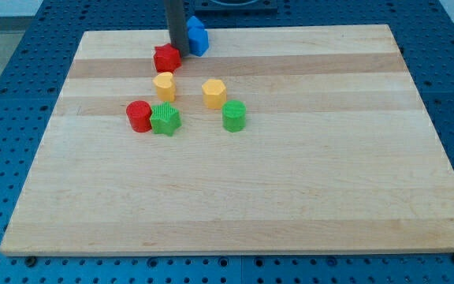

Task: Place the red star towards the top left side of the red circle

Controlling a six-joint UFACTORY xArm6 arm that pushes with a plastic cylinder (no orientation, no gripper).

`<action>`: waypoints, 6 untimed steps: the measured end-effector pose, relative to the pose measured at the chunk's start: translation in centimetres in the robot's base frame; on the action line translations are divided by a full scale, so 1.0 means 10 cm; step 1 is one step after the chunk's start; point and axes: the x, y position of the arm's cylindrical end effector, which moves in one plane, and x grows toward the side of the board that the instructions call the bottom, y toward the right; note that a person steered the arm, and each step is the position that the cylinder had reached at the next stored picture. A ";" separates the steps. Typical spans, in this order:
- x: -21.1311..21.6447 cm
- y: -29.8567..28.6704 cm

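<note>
Camera view shows my tip point(177, 49), the lower end of the straight dark rod, standing near the top edge of the pale wooden board point(290, 197), left of centre. It carries no jaws and clamps nothing; it appears to touch, or sit just beside, the top right shoulder of the red star-shaped block point(166, 58). The red star therefore lies toward the view's bottom left of my tip, and this is the relation that governs the next push: travel down and left would drive the star along that line. The red round block point(139, 115), which I take to be the red circle, sits farther toward the view's bottom and slightly left of the star, touching the green star-shaped block point(165, 120) on its right. As I judge it, the star is now above and somewhat right of the circle, so it has yet to be carried leftward. A yellow block point(164, 85) of rounded, roughly heart-like form stands directly between the star and the circle pair and would obstruct a straight downward push. A blue block point(197, 36) sits just right of the rod, its shape partly hidden. A second yellow block point(214, 92), roughly hexagonal, and a green block point(234, 115) stand to the right, clear of the intended path.
</note>
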 end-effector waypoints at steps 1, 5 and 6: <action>0.08 -0.33; 0.97 -0.38; 1.18 -0.42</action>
